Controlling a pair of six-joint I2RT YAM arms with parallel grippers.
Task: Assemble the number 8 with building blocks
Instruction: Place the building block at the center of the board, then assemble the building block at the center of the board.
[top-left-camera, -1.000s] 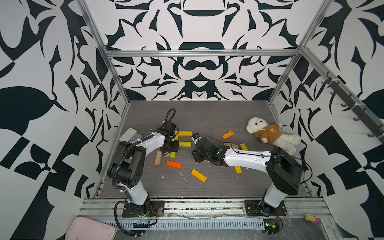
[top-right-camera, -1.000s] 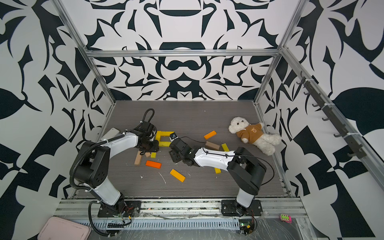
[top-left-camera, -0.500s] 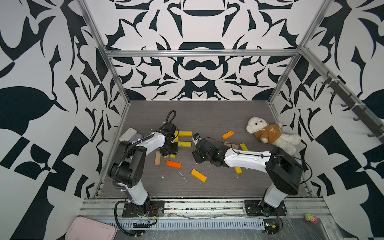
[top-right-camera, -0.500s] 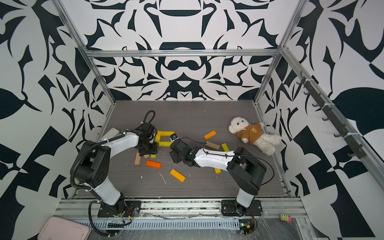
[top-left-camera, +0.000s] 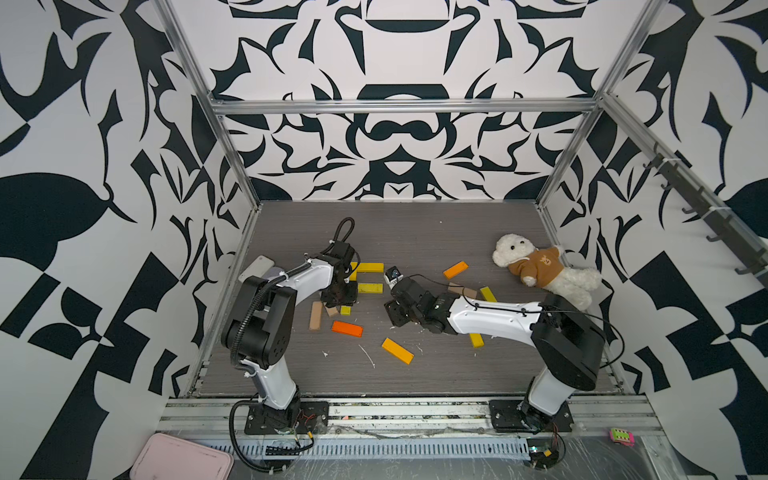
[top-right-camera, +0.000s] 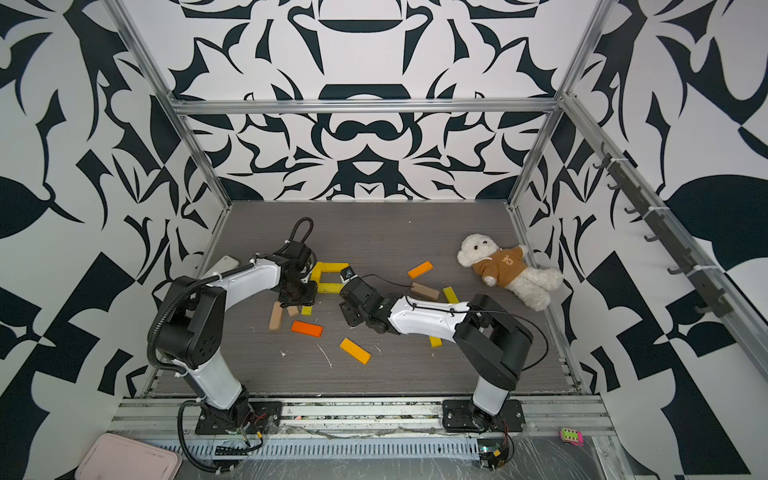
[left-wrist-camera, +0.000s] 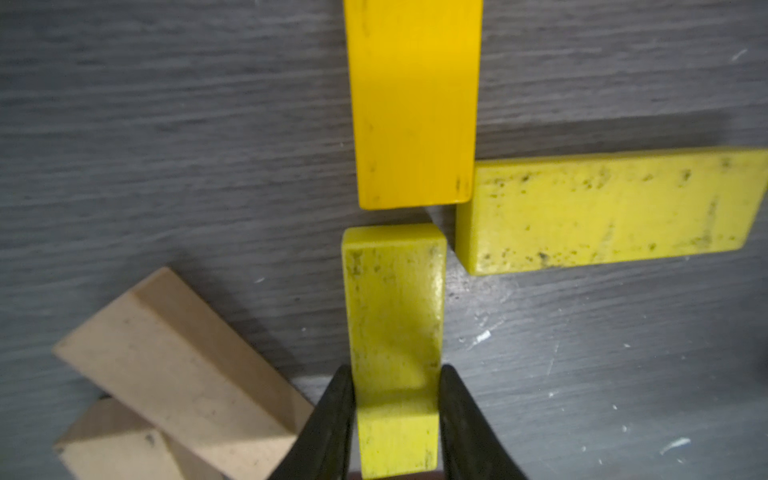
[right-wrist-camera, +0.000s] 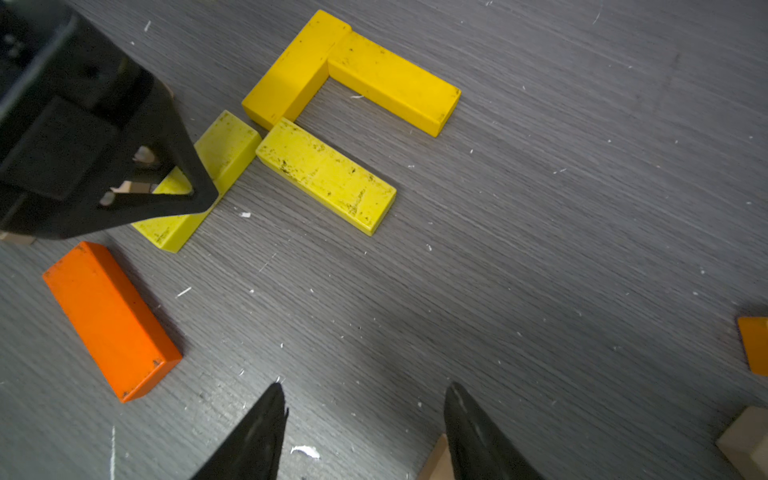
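Down at the floor (left-wrist-camera: 166, 124) — left gripper (left-wrist-camera: 395, 372) is clamping the speckled yellow block (left-wrist-camera: 392, 299) by its sides; right gripper (right-wrist-camera: 366, 388) is hovering — fingers (right-wrist-camera: 257, 436) spread, gripping nothing.

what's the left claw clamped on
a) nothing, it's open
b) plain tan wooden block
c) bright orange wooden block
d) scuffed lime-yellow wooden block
d: the left wrist view shows the left claw squeezing the scuffed lime-yellow wooden block from both sides.
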